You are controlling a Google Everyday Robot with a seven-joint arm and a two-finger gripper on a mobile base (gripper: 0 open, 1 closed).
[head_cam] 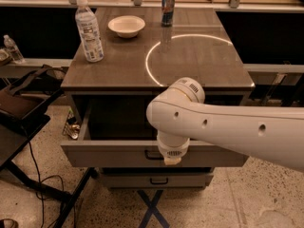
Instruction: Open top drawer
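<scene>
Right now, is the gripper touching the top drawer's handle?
Cannot tell. In the camera view the gripper sits at the top drawer front, right beside the handle, but the arm hides any contact or gap.

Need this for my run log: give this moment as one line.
task: open top drawer | top drawer: pulled out, interior showing | tool: at drawer front beside handle | tabletop: bottle, bowl, can
</scene>
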